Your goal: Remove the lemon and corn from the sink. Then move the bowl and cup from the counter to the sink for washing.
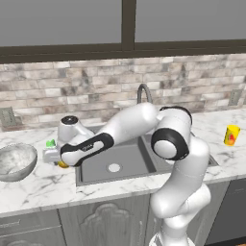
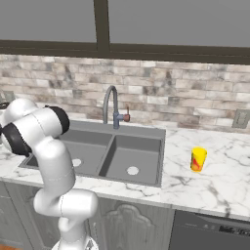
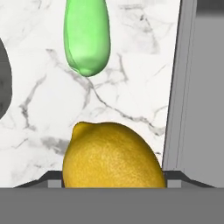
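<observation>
A: Start big. Where do things stand?

B: The table [image 1: 43, 185] is marble, with the double sink [image 1: 129, 161] set into it, and both basins look bare. The bowl [image 1: 17, 161] sits at the sink's nine o'clock; the cup [image 2: 197, 159] stands well apart at its three o'clock.

A: And the produce?

B: Both are out on the table, between bowl and sink. In the hand view the corn [image 3: 86, 37] lies at twelve o'clock from the lemon [image 3: 111, 157], near it but apart.

A: The end effector?

B: The end effector [image 1: 61, 161] is low over the table with the lemon between its tips. Whether it is clamped on the fruit or has let go, I cannot tell; the fingertips barely show.

A: So which step?

B: I judge the lemon is being set down, closing the removal half. Next calls for spreading the fingers if needed, lifting clear without nudging the lemon, then swinging toward nine o'clock to grasp the bowl's rim.
</observation>
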Robot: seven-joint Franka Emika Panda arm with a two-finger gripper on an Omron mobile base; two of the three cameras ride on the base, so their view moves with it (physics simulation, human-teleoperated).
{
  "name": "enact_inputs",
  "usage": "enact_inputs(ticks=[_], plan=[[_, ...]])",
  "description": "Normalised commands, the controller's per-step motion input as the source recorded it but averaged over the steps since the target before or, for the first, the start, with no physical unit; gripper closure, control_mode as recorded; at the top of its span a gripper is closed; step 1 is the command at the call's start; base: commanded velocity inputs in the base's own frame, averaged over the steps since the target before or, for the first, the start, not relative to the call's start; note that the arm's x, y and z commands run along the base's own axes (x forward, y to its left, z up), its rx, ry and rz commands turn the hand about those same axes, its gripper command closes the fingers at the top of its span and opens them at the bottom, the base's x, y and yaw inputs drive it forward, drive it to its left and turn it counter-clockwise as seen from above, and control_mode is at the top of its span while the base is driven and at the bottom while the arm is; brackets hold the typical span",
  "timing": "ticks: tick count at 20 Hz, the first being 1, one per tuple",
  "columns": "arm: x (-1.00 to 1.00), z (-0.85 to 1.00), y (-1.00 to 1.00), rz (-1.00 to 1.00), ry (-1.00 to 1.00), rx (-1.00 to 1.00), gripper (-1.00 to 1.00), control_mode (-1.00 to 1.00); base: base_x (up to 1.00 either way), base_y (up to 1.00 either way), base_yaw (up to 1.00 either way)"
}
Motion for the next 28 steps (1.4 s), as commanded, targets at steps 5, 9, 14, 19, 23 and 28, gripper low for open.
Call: enact_inputs(ticks=[5,9,14,19,23,28], plan=[[0.00,-0.10,0.16,0.00,-0.05,0.03,1.00,-1.00,0.00,0.00,0.00],[0.00,-0.10,0.14,0.00,-0.01,0.05,1.00,-1.00,0.00,0.00,0.00],[0.00,-0.11,0.12,0.00,0.00,0.03,1.00,-1.00,0.00,0.00,0.00],[0.00,-0.12,0.11,-0.01,0.00,0.00,1.00,-1.00,0.00,0.00,0.00],[0.00,-0.11,0.08,0.00,0.00,0.00,1.00,-1.00,0.00,0.00,0.00],[0.00,-0.10,0.07,0.00,0.00,0.00,1.00,-1.00,0.00,0.00,0.00]])
